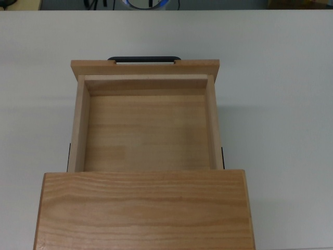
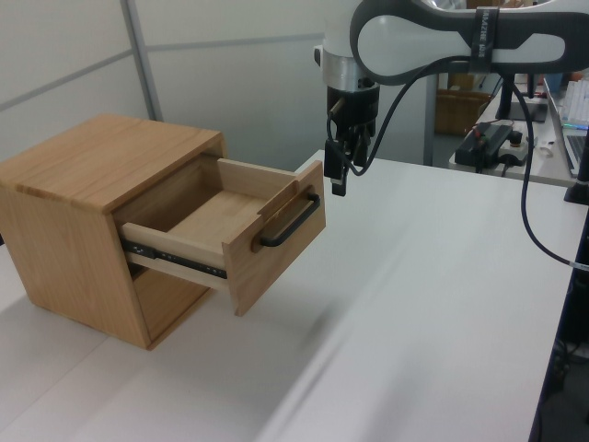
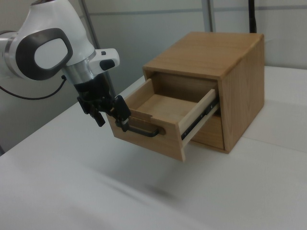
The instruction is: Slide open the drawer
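The light wood box drawer [image 1: 148, 130] with its thin black metal bar handle [image 2: 290, 223] juts well out of the grained wooden cabinet [image 2: 87, 166] on the smooth white desk [image 2: 433, 304]. The black jaws [image 3: 111, 112] hang just beside the handle; they are fully open. Bare desk stretches beyond the front panel.

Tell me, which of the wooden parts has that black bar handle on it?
The drawer, the sliding box pulled out of the cabinet. Its wider front panel carries the handle; the cabinet's grained top and sides are plain, with nothing mounted on them.
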